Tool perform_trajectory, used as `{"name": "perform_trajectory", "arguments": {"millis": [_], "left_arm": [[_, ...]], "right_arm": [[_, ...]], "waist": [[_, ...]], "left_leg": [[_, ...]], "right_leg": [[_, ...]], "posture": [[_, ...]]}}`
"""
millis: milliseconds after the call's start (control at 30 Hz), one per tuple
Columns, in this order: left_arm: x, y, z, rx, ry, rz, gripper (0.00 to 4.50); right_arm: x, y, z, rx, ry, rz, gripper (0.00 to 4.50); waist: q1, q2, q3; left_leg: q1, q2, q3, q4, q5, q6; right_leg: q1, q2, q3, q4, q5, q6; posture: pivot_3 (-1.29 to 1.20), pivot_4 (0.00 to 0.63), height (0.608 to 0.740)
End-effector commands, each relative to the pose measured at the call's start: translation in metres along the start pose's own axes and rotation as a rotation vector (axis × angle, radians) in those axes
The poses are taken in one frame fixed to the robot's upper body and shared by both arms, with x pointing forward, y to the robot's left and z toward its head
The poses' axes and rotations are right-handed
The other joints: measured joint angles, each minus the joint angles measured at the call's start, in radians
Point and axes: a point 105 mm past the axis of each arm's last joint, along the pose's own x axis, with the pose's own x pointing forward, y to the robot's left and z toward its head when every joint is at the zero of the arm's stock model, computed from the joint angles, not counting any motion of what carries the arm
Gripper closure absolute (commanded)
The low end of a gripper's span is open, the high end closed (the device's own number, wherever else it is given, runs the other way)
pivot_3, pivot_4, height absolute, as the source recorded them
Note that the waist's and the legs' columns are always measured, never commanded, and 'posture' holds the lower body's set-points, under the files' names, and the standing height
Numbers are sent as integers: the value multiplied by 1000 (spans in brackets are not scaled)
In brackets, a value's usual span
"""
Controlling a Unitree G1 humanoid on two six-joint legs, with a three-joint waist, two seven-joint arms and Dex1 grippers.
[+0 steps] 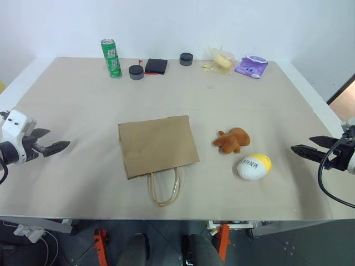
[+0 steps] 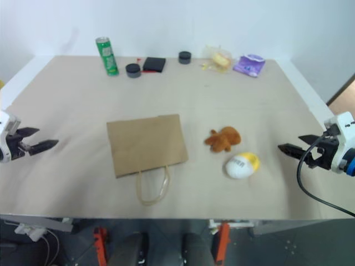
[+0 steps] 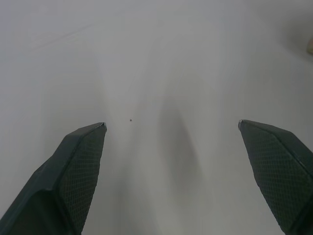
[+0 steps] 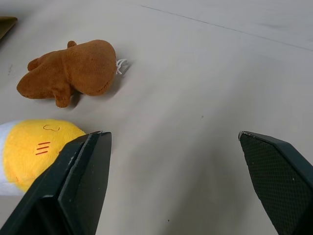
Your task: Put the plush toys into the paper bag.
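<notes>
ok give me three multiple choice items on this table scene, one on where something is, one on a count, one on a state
1. Where does the orange-brown plush toy lie relative to the paper bag?
A. inside it
B. on the table to the bag's right
C. on top of it

2. How many plush toys lie on the table?
A. two
B. three
C. four

3. How is the paper bag?
A. standing upright and open
B. lying flat with its handles toward the robot
C. held up by a gripper

Answers: 1 B, the toy rests on the bare table, apart from the bag's right edge. 2 A, only the orange-brown one and the white and yellow plush toy are there. 3 B, the bag lies flat, cord handles pointing to the near edge, with the left gripper and right gripper both open and away from it.
</notes>
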Motion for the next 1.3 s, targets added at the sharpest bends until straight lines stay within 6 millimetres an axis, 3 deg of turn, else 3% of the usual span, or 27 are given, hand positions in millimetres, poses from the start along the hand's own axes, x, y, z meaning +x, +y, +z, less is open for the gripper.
{"name": "perform_trajectory", "arguments": {"millis": [33, 267, 333, 467, 667, 800, 967, 1300], "left_arm": [[0, 3, 14, 42, -46, 23, 27], [10, -12, 17, 79, -82, -39, 27], [13, -18, 26, 131, -128, -61, 27], [21, -52, 82, 339, -398, -126, 27], [18, -129, 107, 722, -643, -325, 27], [12, -165, 92, 943, -765, -436, 27], [10, -192, 82, 1058, -875, -502, 27], [26, -211, 47, 1135, -833, -630, 27]], "right_arm": [[-12, -7, 16, -29, -58, -31, 0], [-15, -11, 14, -16, -66, -41, 0], [-17, -4, 19, -35, -89, -4, 0], [-23, 66, 60, -103, -243, 332, 0], [-18, 157, 68, -200, -224, 664, 0], [-10, 189, 69, -274, -250, 723, 0], [-4, 197, 61, -309, -243, 673, 0], [-6, 206, 60, -292, -279, 637, 0]], "waist": [[0, 0, 0], [0, 0, 0], [0, 0, 0], [2, 0, 0], [0, -3, -2], [0, -3, -2], [2, -3, -2], [2, -3, -3]], "left_leg": [[0, 0, 1, 0, 0, 0], [0, 0, 2, 3, 0, 0], [0, 0, 2, 4, 0, 0], [0, 0, 2, 5, 0, 0], [2, 3, 4, 8, -1, 0], [2, 4, 5, 9, -1, 0], [3, 5, 6, 11, 0, 0], [4, 9, 10, 12, 0, 0]], "right_leg": [[0, 0, 1, 0, 0, 0], [0, 0, 2, 0, 1, 0], [0, 0, 3, 0, 1, 0], [1, 0, 3, 1, 2, 1], [3, 3, 6, 0, 6, 6], [3, 4, 8, 0, 6, 2], [4, 6, 10, 0, 7, 0], [4, 10, 14, 0, 9, 1]], "posture": [[0, 150, 740], [0, 150, 740], [0, 150, 740], [0, 150, 740], [0, 150, 740], [0, 150, 740], [0, 150, 740], [0, 150, 740]]}}
